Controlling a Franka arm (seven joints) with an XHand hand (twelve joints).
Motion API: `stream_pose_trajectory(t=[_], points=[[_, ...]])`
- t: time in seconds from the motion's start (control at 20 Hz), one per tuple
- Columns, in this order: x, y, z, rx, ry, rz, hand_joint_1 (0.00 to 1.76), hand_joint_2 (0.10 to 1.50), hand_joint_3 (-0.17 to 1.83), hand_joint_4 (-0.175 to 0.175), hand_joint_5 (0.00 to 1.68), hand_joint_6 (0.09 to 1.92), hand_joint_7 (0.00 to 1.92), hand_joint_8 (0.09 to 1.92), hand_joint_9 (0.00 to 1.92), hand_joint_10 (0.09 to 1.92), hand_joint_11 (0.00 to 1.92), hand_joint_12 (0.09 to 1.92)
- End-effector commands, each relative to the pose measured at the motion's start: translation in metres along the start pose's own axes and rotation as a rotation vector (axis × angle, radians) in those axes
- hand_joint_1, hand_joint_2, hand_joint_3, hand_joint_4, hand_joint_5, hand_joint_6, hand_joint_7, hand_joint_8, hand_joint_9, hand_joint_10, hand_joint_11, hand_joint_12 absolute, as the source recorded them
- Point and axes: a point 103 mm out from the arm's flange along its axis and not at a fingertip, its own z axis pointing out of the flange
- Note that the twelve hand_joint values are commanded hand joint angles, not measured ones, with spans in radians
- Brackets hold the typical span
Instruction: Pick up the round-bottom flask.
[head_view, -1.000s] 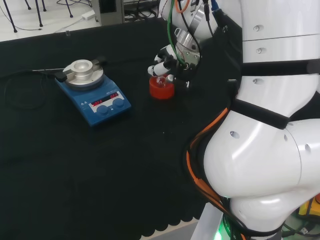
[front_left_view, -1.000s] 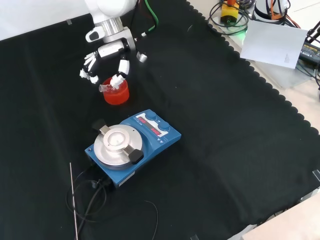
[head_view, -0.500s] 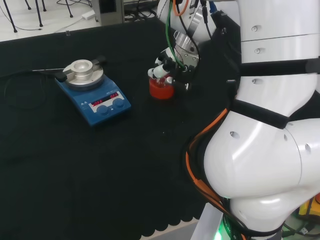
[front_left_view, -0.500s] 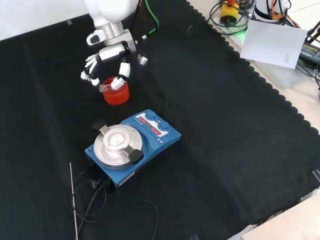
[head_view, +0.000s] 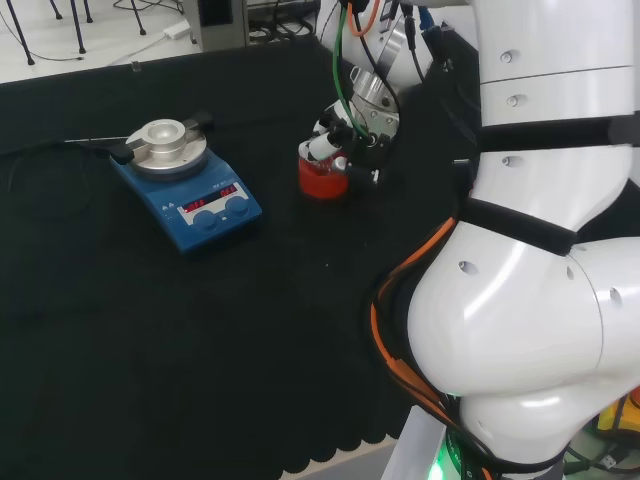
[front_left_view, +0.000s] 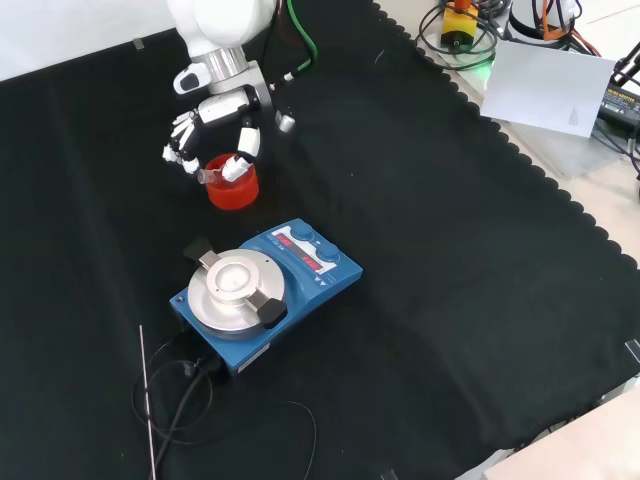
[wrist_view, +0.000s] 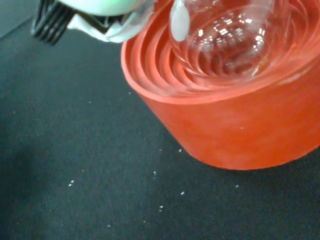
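In the front view, the black and white hand (front_left_view: 215, 125) sits slightly lower and closer over the stand than a second ago, its fingertips now gathered nearer the glass; the blue hotplate has not moved. In the head view the hand (head_view: 335, 135) has likewise come down a little over the stand.

Going left to right in the front view: a thin metal rod (front_left_view: 146, 400) and a loop of black cable (front_left_view: 190, 400) lie on the black-clothed desk (front_left_view: 450, 300), well below the hand. Next comes the blue magnetic stirrer hotplate with a round silver top plate (front_left_view: 262, 290), below the hand and just beside the stand. Its front panel carries red lit digits, too small to read.

Directly under the hand stands the red ribbed ring stand (front_left_view: 232, 186), and in it rests the clear glass round-bottom flask (front_left_view: 215, 173), its neck tilted towards the view's left. The hand's fingers (front_left_view: 180, 150) and thumb curl down on either side of the flask's neck; whether they actually touch the glass cannot be told. In the wrist view the flask's bulb (wrist_view: 230, 40) sits seated in the stand's ribbed cup (wrist_view: 240, 125).
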Motion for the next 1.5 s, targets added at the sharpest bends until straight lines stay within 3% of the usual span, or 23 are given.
stream_pose_trajectory(t=[0.05,0.75,1.5], points=[[-0.005,0.004,0.003,0.009,0.001,0.015,0.87,0.56,0.71,-0.049,0.59,0.79,0.2,0.57,0.41,0.63,0.02,1.4],[-0.007,0.012,0.01,0.024,0.007,0.021,0.82,0.57,0.71,-0.057,0.59,0.77,0.19,0.58,0.39,0.64,0.01,1.4],[-0.007,0.014,0.01,0.005,0.008,0.021,0.81,0.66,0.66,-0.02,0.93,0.87,0.23,0.6,0.43,0.66,0.03,1.4]])
